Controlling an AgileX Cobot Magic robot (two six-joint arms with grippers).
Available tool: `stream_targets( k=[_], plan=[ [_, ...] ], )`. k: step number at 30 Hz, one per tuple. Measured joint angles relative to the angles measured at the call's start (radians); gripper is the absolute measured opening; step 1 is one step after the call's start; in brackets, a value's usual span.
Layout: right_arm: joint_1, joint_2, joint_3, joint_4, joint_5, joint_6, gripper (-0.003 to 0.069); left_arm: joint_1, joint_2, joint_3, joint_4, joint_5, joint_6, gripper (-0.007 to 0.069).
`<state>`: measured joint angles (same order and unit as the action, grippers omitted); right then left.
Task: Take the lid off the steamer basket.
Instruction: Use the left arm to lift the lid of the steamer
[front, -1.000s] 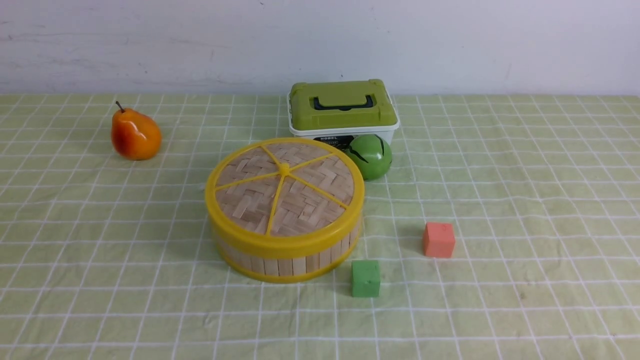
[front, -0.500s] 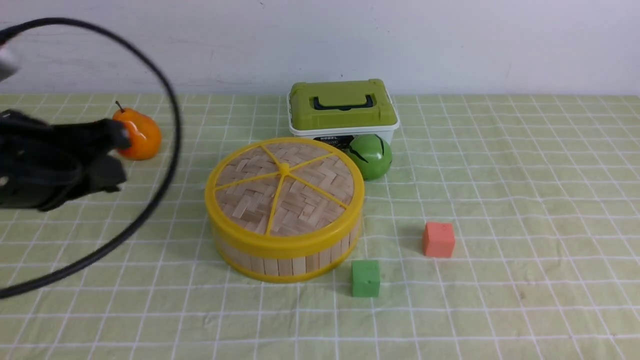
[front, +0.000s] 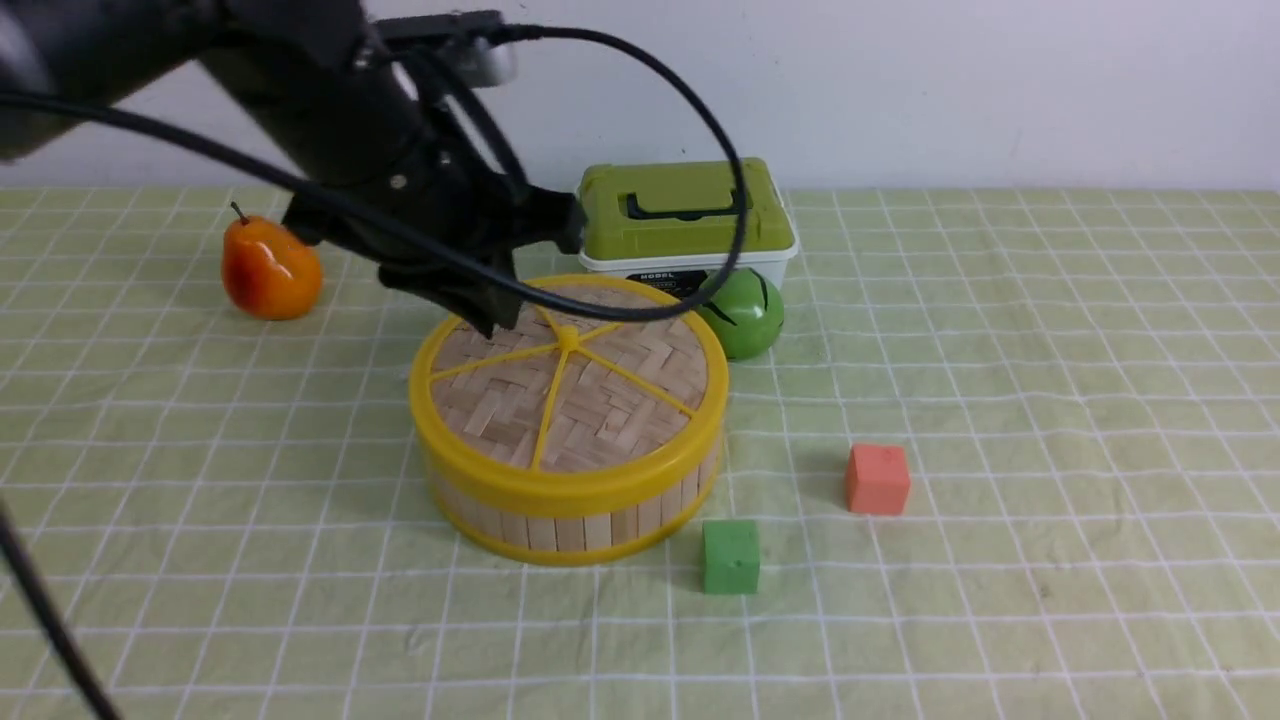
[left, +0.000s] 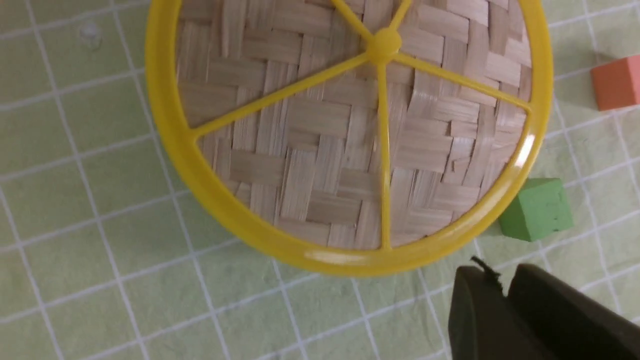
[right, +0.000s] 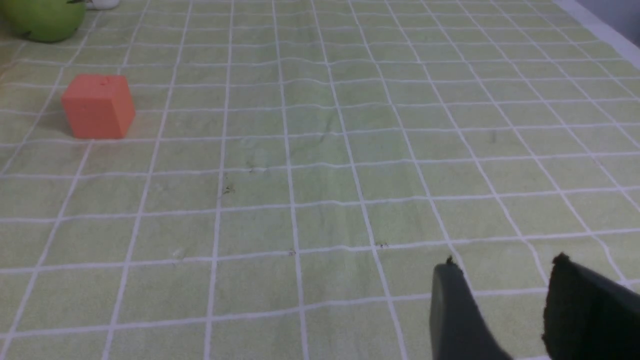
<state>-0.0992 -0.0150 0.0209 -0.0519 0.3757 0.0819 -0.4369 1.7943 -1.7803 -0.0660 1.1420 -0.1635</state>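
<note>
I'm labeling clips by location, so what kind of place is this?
Likely a robot test tabletop: a checked green cloth, a robot arm over a bamboo steamer, and loose colored blocks.

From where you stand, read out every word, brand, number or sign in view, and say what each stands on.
"MODEL": in pale letters, top line of the black label on the white box, just under its green lid.
Smaller line below it on the same label: too small to read.
No other text that I can make out, and none on the lid or the basket.
</note>
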Motion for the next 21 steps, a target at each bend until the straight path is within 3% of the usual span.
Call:
stream_targets(
  k=[7,14,21],
  plan=[
    [0.0,0.0,0.0,0.0,0.0,0.0,0.0241,-0.053,0.203,-0.231,0.122,0.038,-0.013,0.0181],
    [0.0,0.0,0.0,0.0,0.0,0.0,0.0241,-0.053,0.283,-0.273,0.167,-0.023,-0.015,0.0285],
    [0.0,0.0,0.0,0.0,0.0,0.0,0.0241,-0.053,0.328,-0.273,0.18,-0.061,-0.001,0.03]
  ],
)
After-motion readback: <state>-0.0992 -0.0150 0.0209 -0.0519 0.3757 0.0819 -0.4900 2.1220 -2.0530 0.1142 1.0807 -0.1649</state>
